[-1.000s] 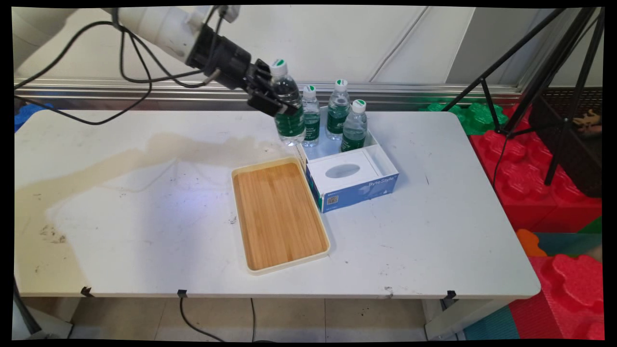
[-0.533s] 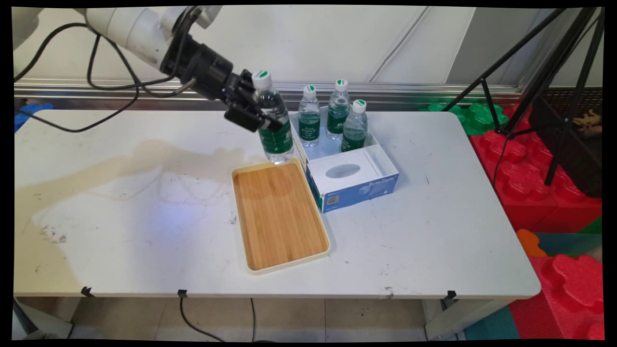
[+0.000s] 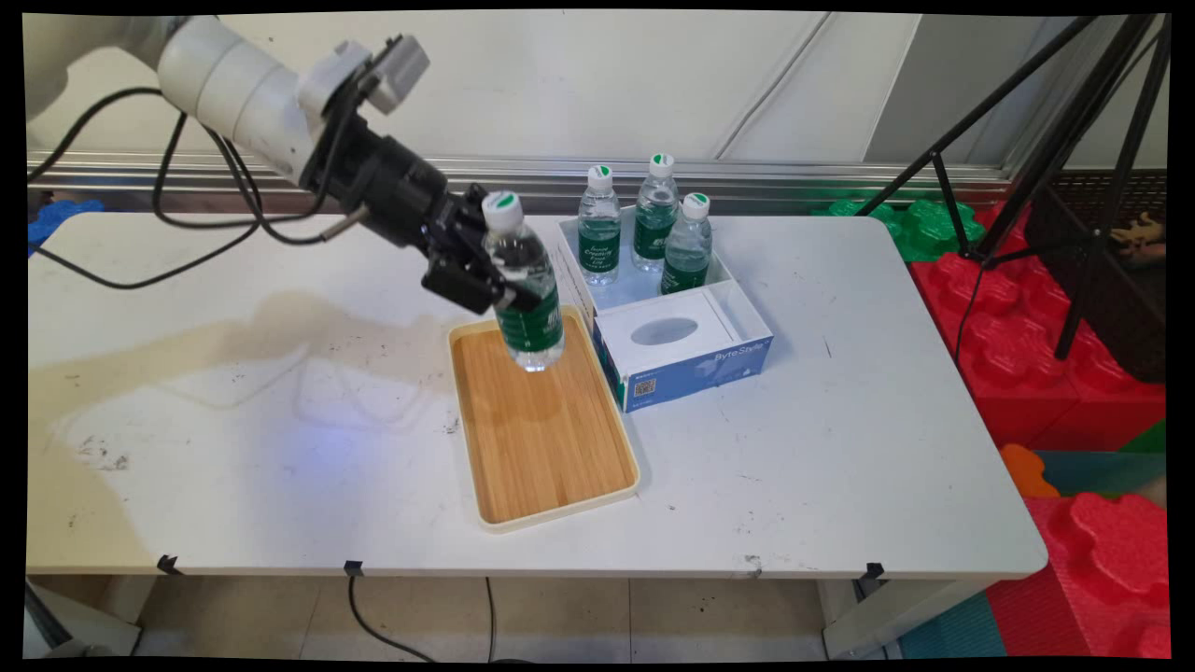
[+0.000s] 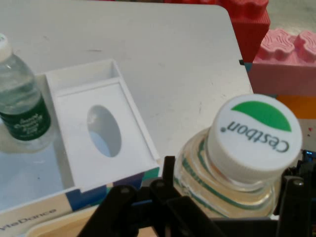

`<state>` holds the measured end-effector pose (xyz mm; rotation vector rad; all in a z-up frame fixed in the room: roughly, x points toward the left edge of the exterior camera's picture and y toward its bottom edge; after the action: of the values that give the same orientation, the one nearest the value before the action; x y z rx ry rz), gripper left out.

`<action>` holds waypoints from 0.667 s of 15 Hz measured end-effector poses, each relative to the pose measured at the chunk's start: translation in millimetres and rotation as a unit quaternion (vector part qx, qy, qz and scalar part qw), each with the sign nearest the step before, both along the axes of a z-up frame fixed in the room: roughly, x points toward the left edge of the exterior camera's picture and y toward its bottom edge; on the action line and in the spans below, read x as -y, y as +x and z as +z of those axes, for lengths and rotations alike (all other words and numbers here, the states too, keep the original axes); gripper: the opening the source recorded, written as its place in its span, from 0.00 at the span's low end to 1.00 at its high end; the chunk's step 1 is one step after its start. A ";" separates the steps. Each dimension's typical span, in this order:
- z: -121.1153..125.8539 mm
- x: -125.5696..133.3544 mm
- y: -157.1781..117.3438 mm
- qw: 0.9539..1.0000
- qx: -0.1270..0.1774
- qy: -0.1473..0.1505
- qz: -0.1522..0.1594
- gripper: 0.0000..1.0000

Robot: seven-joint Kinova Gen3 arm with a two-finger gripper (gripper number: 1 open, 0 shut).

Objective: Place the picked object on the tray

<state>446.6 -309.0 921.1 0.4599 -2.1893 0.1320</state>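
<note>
Four water bottles here, and one of them, the held bottle [image 3: 527, 297], is clamped in the gripper [image 3: 485, 280] with the fingers closed on its upper body, just under the white-and-green cap [image 4: 254, 136]. It hangs tilted over the far end of the wooden tray [image 3: 560, 471], bottom clear of the wood. The other three bottles [image 3: 644, 229] stand upright in the open white-and-blue box [image 3: 695, 369], at about 2 o'clock from the gripper.

My take — the bottle leans, so I'd straighten it before it touches anything; a slanted base could tip. Keeping it away from the box wall at 3 o'clock seems smart too.

Compared with a second ago: the bottle was beside the other three by the box, now it's over the tray, lower and toward 7 o'clock.
</note>
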 end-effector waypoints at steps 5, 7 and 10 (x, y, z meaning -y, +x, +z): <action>-30.4 -9.2 -15.0 1.000 0.017 0.006 -0.013 0.00; -43.1 -10.4 -23.8 1.000 0.024 0.006 -0.018 0.00; -58.5 -10.0 -36.3 0.999 0.031 0.007 -0.024 0.00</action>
<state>410.3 -298.9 862.6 0.4146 -2.2618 0.1070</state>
